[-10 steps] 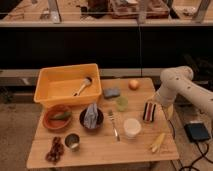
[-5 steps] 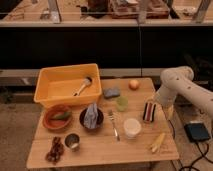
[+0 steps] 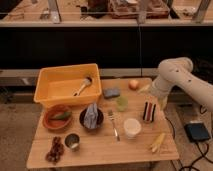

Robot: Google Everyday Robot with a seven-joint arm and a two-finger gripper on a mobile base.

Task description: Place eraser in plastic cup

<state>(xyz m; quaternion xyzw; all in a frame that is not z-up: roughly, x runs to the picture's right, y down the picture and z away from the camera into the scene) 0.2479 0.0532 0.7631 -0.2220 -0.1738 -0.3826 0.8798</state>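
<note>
The eraser [image 3: 149,111], a small dark block with red and pale stripes, is on the right part of the wooden table [image 3: 100,155]. My gripper [image 3: 157,101] hangs at the end of the white arm [image 3: 175,75], just above and right of the eraser, open with nothing in it. A white cup [image 3: 132,127] stands just in front and left of the eraser. A pale green cup [image 3: 121,103] stands to its left. I cannot tell which of these is the plastic cup.
A yellow bin [image 3: 47,92] holding a brush fills the back left. Nearby are a blue-grey pad [image 3: 111,93], an apple [image 3: 134,84], a dark bowl with cloth [image 3: 92,118], an orange bowl [image 3: 57,117], a fork [image 3: 114,125], a metal cup [image 3: 73,142], dark fruit [image 3: 54,149] and a banana [image 3: 157,143].
</note>
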